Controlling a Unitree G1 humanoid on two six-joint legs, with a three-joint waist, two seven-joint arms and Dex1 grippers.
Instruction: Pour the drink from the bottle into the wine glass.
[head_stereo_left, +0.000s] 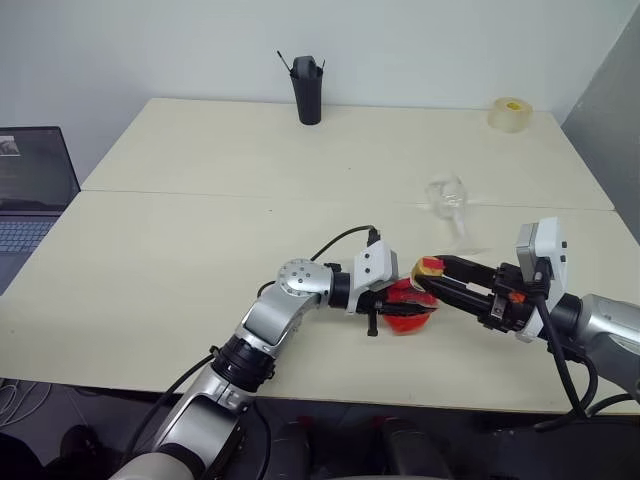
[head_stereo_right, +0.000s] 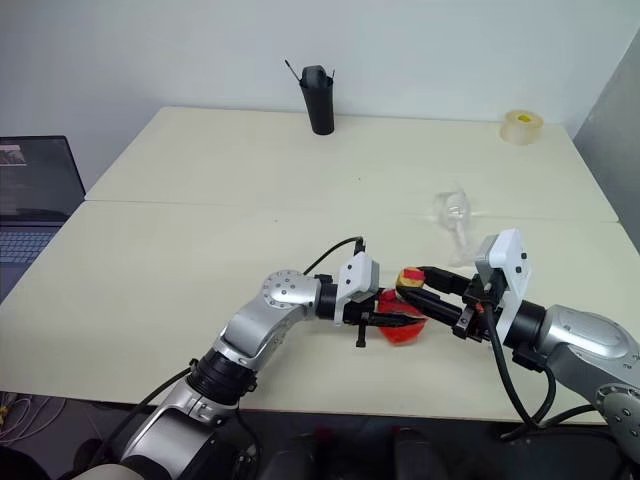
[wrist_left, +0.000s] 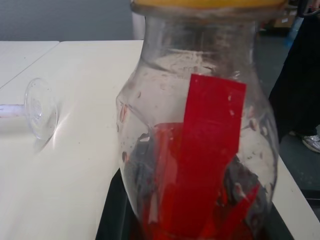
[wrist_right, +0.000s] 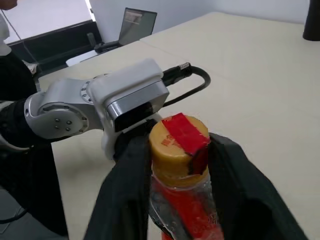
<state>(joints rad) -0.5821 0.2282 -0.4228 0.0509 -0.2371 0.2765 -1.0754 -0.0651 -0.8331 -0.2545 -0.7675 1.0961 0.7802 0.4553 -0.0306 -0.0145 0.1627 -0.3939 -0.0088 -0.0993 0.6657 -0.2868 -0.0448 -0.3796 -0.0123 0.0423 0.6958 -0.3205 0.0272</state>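
While left jaws clamp bottle (head_stereo_left: 408, 306), right jaws pinch cap (wrist_right: 178, 142).

The bottle (wrist_left: 200, 150) runs off the left wrist frame's top and bottom edges, its cap (wrist_left: 210, 4) barely showing, and the glass (wrist_left: 37, 115) is cut at the left edge.

No legible text, brand, number or sign appears. The yellow cap with a red tape strip (wrist_right: 179, 142) on the small clear plastic bottle (wrist_left: 200, 150) bears faint embossed marks, too small to read; the open grey laptop's screen (head_stereo_left: 35, 168) content is indecipherable.
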